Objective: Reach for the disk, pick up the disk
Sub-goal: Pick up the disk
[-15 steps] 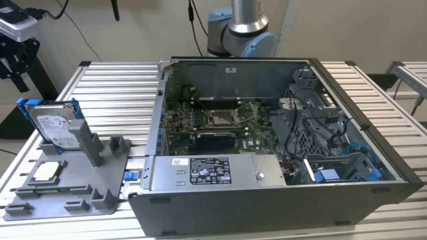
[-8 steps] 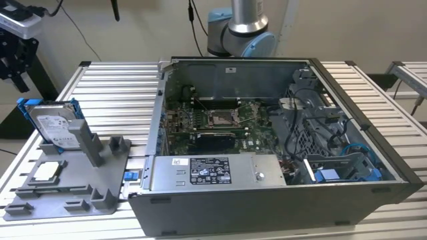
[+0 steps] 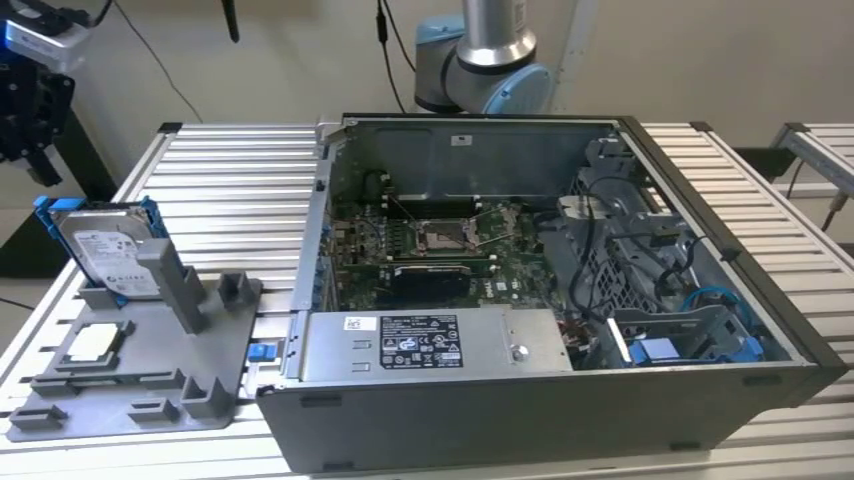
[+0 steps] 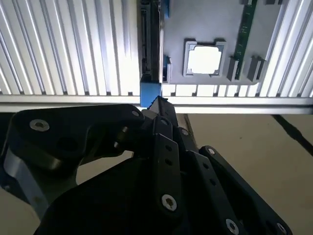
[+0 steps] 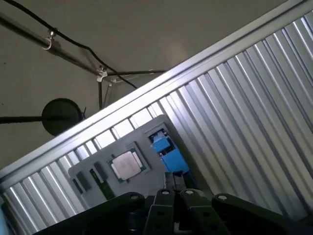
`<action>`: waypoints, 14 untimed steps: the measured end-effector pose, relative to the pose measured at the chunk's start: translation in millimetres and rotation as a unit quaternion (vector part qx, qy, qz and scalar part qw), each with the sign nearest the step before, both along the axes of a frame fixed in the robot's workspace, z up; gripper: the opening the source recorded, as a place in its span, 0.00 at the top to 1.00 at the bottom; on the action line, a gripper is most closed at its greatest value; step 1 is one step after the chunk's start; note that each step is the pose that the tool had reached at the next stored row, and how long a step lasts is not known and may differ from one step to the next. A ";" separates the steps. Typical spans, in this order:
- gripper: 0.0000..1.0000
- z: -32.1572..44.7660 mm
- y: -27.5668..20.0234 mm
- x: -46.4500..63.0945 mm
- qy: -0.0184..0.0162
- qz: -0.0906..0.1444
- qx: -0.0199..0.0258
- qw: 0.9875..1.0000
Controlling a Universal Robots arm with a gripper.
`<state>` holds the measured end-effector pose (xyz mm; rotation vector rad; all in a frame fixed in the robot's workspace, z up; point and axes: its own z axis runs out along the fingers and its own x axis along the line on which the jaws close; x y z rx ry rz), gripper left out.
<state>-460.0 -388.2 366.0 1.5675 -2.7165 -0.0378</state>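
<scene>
The disk (image 3: 107,256) stands on edge in a slot of a grey fixture (image 3: 160,385) at the exterior view's left: a silver drive with a white label in a blue carrier. My gripper (image 3: 40,165) hangs above it and further toward the exterior view's left, apart from it, near the table's edge. In both wrist views the black fingers meet at their tips with nothing between them. The second wrist view shows the disk (image 4: 150,92) edge-on just past the fingertips (image 4: 157,104). The first wrist view shows its blue carrier (image 5: 168,155) beyond the gripper (image 5: 172,180).
A small square processor chip (image 3: 91,343) lies flat on the fixture in front of the disk. A big open computer case (image 3: 561,300) fills the middle and right of the slatted aluminium table (image 3: 227,170). The arm's base (image 3: 483,60) stands behind the case.
</scene>
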 end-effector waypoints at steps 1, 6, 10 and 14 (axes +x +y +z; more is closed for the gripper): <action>1.00 -0.4 0.0 0.0 0.000 0.009 0.000 1.000; 1.00 -2.6 0.0 0.0 -0.001 0.055 0.000 0.999; 1.00 -3.9 0.0 0.0 -0.001 0.091 0.000 0.996; 1.00 -4.6 0.0 0.0 -0.001 0.127 0.000 0.992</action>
